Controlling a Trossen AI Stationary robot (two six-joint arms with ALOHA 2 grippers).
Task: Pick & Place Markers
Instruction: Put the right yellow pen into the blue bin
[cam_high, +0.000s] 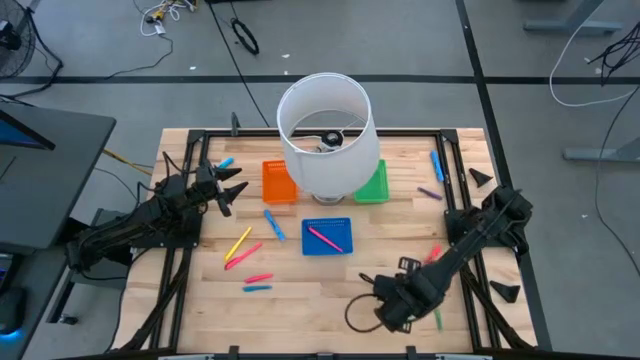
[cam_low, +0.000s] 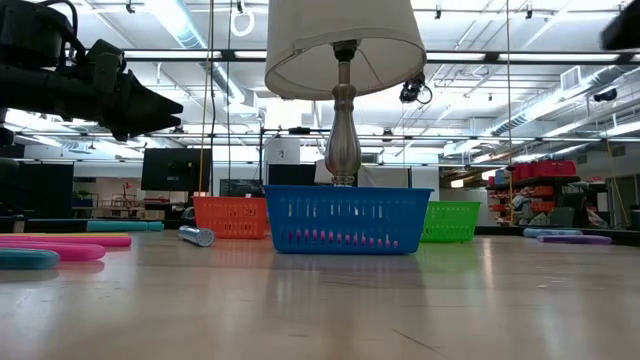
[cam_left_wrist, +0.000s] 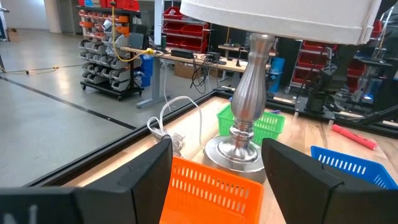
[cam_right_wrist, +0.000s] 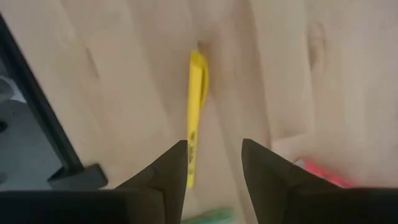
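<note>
Several markers lie flat on the wooden table: yellow (cam_high: 238, 243), pink (cam_high: 258, 277) and blue (cam_high: 273, 223) ones at the left, blue (cam_high: 437, 165) and purple (cam_high: 430, 193) ones at the far right. One pink marker (cam_high: 325, 238) lies in the blue tray (cam_high: 345, 246). My right gripper (cam_high: 388, 303) hangs near the front edge, pointing down. In its wrist view it is open (cam_right_wrist: 212, 144) above a yellow marker (cam_right_wrist: 196, 106) on the table, with a red marker (cam_right_wrist: 320, 174) to one side. My left gripper (cam_high: 228, 187) waits open and level at the left.
A lamp with a white shade (cam_high: 325, 130) stands at the table's far middle. An orange tray (cam_high: 278, 182) and a green tray (cam_high: 372, 185) flank its base. A dark frame (cam_high: 470, 170) runs along the table's edges. Bare wood lies at the near middle.
</note>
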